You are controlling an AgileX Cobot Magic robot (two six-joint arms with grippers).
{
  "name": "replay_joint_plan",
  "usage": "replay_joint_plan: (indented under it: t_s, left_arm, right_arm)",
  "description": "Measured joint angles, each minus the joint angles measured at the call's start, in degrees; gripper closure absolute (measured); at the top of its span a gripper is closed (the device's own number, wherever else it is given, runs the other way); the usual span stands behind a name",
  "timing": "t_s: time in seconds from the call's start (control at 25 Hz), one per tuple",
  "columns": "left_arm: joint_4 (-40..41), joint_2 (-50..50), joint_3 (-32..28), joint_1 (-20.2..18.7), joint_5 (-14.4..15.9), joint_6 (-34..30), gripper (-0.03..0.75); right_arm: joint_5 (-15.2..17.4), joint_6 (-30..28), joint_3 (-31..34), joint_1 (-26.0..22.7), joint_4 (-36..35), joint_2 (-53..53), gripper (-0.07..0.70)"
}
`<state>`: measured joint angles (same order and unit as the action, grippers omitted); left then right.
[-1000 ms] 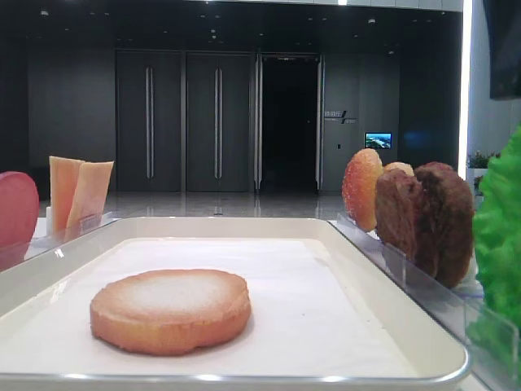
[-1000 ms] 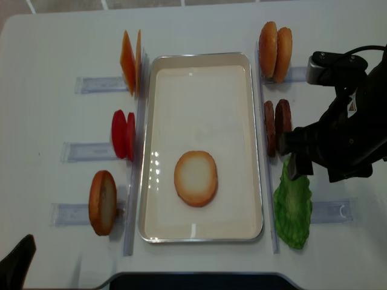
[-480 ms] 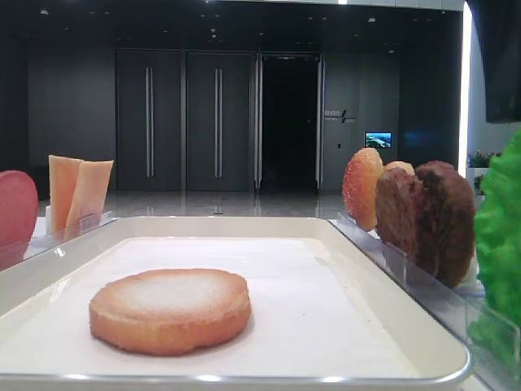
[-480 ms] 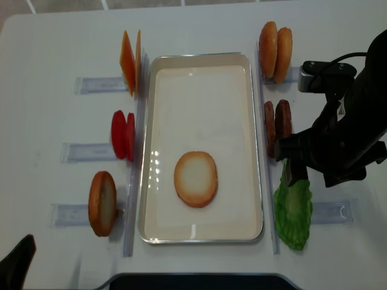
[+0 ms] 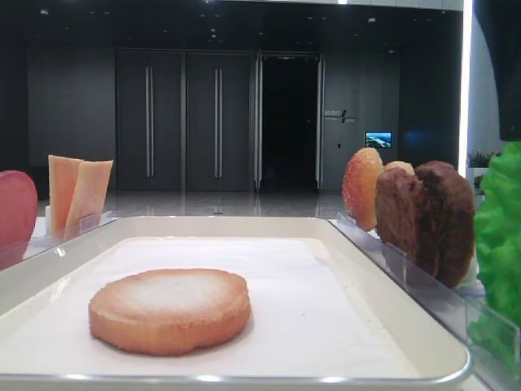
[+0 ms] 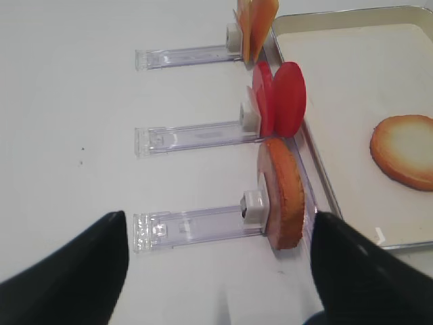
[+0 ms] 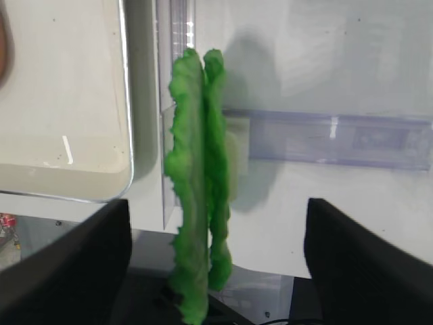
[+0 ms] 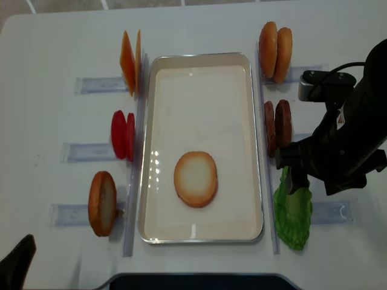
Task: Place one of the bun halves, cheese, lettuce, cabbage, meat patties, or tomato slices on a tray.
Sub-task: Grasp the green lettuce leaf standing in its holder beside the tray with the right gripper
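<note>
Right gripper gaping wide, empty, astride upright lettuce at 4 o'clock off tray. Step: reaching for leaf. Next: descend, clamp, carry onto tray beside flat bun half.

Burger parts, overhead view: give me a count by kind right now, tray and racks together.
Bun halves: 4, one flat on the tray, one in the left rack, two in the right rack
Cheese slices: 2
Tomato slices: 2
Meat patties: 2
Lettuce leaves: 2
Total: 12
</note>
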<state>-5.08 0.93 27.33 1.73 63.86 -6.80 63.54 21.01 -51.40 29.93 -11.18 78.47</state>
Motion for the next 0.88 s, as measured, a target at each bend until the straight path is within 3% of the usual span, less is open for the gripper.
replay_joint_plan:
  t_s: [0.32,0.44,0.68,0.88]
  left_arm:
    - [0.00,0.00,0.00,0.00,0.00,0.00,0.072]
    - [0.00,0.00,0.00,0.00,0.00,0.00,0.072]
    - [0.00,0.00,0.00,0.00,0.00,0.00,0.072]
    - [0.00,0.00,0.00,0.00,0.00,0.00,0.072]
  right_arm:
    - [-0.01,0.00,0.00,0.00,-0.06,0.00,0.117]
    - [-0.06,0.96,0.00,0.00,-0.06,0.00,0.211]
    - [-0.06,3.50,0.00,0.00,-0.01,0.00,0.570]
    - [0.47,3.61,-0.35,0.00,-0.01,0.00,0.576]
